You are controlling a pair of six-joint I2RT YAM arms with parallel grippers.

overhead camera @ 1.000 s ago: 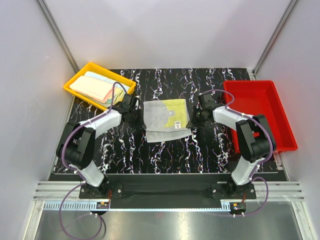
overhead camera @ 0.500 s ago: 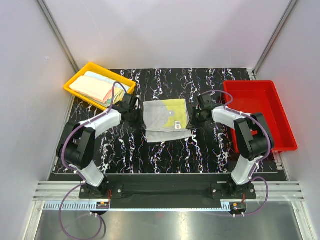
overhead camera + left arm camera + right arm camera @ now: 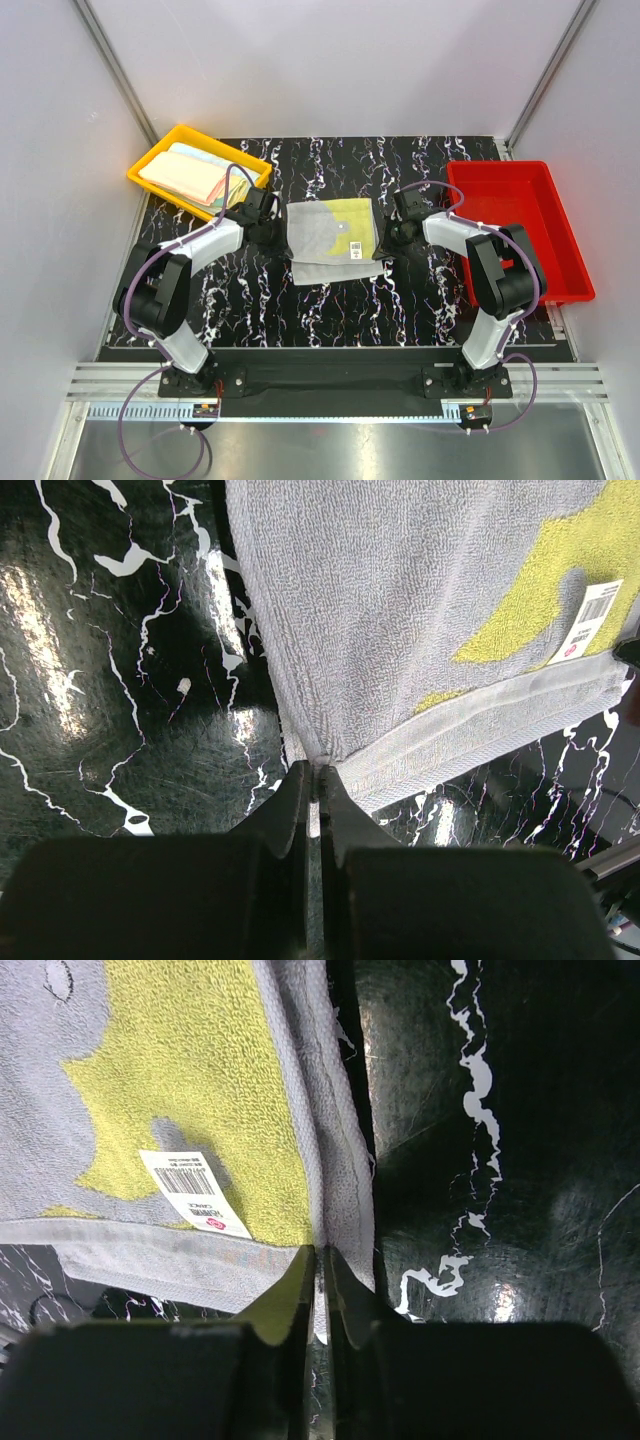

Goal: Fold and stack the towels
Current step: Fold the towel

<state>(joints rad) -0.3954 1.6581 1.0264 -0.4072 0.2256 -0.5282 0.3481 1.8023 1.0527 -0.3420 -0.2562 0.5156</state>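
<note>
White-black arms (image 3: 205, 243), purple cables (image 3: 128, 290)

Both wrist views cut the towel (image 3: 400, 610) off at the top edge. The print on its label (image 3: 195, 1192) is too small to read. The pile (image 3: 190, 172) in the yellow tray (image 3: 215, 141) is too small to count, and a cable (image 3: 229, 180) hides part of it.

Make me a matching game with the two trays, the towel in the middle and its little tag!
Things:
1. yellow tray
2. red tray
3. grey-and-yellow towel
4. barcode label

Match with:
A. white with black bars
B. on the right side
C. folded over in the middle
D. holds folded towels

Pairs: 1-D, 2-B, 3-C, 4-A
</note>
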